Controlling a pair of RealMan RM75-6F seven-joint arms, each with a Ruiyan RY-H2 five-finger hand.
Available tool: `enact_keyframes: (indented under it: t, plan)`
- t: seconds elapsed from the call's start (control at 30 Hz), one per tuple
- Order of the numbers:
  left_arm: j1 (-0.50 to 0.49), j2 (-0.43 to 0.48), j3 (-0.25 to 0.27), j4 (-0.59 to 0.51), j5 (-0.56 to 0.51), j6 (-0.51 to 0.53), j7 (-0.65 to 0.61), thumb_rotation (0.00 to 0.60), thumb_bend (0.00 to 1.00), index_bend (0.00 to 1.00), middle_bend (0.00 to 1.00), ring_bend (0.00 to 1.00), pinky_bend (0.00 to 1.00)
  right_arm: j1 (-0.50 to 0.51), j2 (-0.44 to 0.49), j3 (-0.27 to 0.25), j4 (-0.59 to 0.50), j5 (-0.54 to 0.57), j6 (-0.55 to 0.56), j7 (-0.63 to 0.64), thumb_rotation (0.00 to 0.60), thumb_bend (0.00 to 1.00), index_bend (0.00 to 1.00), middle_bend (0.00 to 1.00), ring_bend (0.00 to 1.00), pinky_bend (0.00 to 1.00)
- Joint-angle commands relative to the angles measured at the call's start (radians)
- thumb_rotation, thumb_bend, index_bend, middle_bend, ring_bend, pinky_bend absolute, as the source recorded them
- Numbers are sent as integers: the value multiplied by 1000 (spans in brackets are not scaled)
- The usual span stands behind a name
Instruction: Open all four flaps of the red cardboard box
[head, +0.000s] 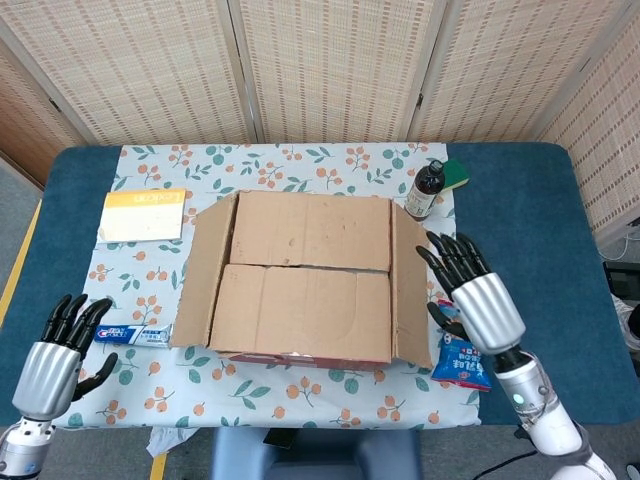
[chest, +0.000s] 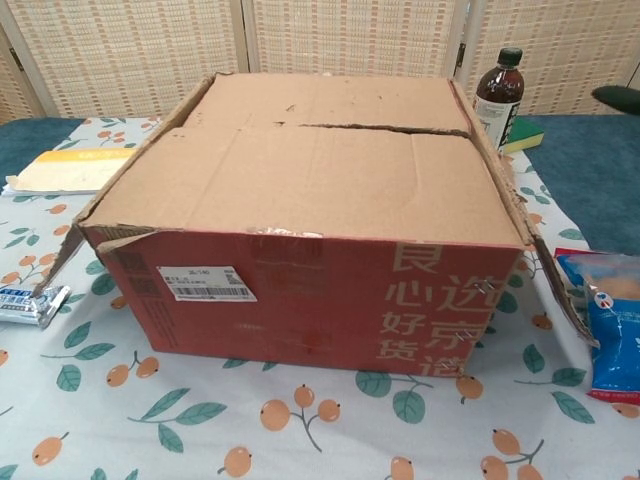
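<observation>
The red cardboard box (head: 305, 275) (chest: 310, 240) sits mid-table on the patterned cloth. Its two long top flaps lie shut, meeting along a seam. The left side flap (head: 203, 272) hangs outward and down; the right side flap (head: 410, 285) also hangs outward. My right hand (head: 475, 295) hovers open, fingers spread, just right of the right flap, above a snack bag. One fingertip (chest: 615, 97) of it shows at the chest view's right edge. My left hand (head: 55, 355) is open and low at the table's front left, well clear of the box.
A dark bottle (head: 425, 190) (chest: 497, 95) stands at the box's back right beside a green object (head: 455, 175). A blue snack bag (head: 462, 355) (chest: 610, 335) lies right of the box. A toothpaste tube (head: 135, 333) and a yellow book (head: 145, 213) lie left.
</observation>
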Motion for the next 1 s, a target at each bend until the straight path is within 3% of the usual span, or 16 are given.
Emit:
enact_keyframes:
  t: [0.03, 0.2, 0.47, 0.63, 1.0]
  plan:
    - [0, 4, -2, 13, 0, -10, -5, 600, 400, 82, 188, 78, 40, 46, -30, 24, -11, 48, -58, -46, 600, 397, 0, 0, 0, 0]
    - [-8, 37, 7, -11, 5, -51, 21, 600, 400, 79, 187, 68, 30, 101, -53, 40, -7, 113, -126, -101, 600, 398, 0, 0, 0, 0]
    - [3, 61, -1, 12, 4, -24, -80, 600, 401, 81, 166, 33, 8, 184, -129, 62, 62, 197, -196, -140, 600, 398, 0, 0, 0, 0]
    - [1, 78, -10, 25, 8, -12, -137, 600, 400, 74, 165, 33, 9, 238, -196, 89, 140, 220, -214, -73, 600, 398, 0, 0, 0, 0]
    - [15, 100, -22, 53, -8, 16, -242, 600, 401, 36, 166, 33, 7, 322, -292, 106, 251, 280, -250, -56, 600, 398, 0, 0, 0, 0]
